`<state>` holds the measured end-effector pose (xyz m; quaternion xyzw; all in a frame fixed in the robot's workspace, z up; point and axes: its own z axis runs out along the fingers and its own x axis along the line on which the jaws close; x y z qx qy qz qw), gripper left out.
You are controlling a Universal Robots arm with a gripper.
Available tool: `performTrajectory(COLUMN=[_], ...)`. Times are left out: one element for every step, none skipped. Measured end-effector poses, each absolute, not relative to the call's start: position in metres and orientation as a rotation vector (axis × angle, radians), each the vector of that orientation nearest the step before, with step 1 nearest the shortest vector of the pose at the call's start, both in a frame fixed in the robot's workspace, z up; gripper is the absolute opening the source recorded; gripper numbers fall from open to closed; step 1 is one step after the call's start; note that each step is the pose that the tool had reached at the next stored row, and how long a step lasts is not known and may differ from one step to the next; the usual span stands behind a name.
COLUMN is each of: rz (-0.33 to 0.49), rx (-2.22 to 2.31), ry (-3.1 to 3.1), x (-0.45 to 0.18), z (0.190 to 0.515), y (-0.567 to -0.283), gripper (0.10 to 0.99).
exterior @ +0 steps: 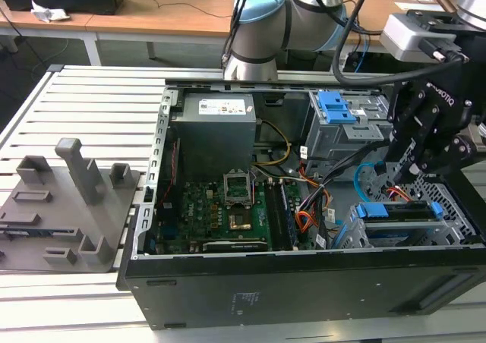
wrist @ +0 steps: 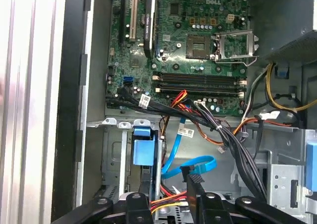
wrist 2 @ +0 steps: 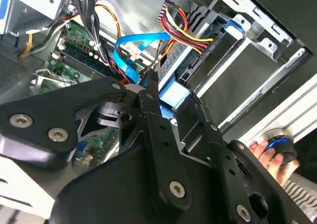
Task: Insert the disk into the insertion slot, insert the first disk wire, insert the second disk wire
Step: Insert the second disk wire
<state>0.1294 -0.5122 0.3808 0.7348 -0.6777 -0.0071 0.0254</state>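
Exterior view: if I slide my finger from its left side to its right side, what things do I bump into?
Grey stand → power supply → bay with blue latch → gripper, near the blue cable.

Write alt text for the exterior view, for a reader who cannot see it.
A black robot claw hangs over the blue-framed disk seated in its grey cage, inside an open computer case; a light-blue cable loops at the claw's tip.
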Motion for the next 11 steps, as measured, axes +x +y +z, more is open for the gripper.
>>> performTrajectory(rz=[-0.021,-0.020,-0.021,-0.021,-0.021,-0.021,-0.021,-0.021,-0.020,-0.020,-0.020], rx=[2.304,2.304,2.304,2.304,2.304,2.304,2.306,2.308,2.314,2.319,2.324], ry=[-2.060,-2.060,-2.060,-2.060,-2.060,-2.059,-2.058,-2.055,-2.049,-2.043,-2.037], x=[0.130,0.130,0.130,0.129,0.129,0.128,0.126,0.124,0.121,0.120,0.120], z=[0.381,0.381,0.381,0.381,0.381,0.381,0.380,0.380,0.377,0.375,0.373], y=[-0.512,-0.507,-0.504,-0.502,-0.500,-0.500,-0.500,-0.500,-0.500,-0.500,-0.500], gripper=[0.420,0.420,0.420,0.420,0.420,0.420,0.420,0.420,0.420,0.420,0.420])
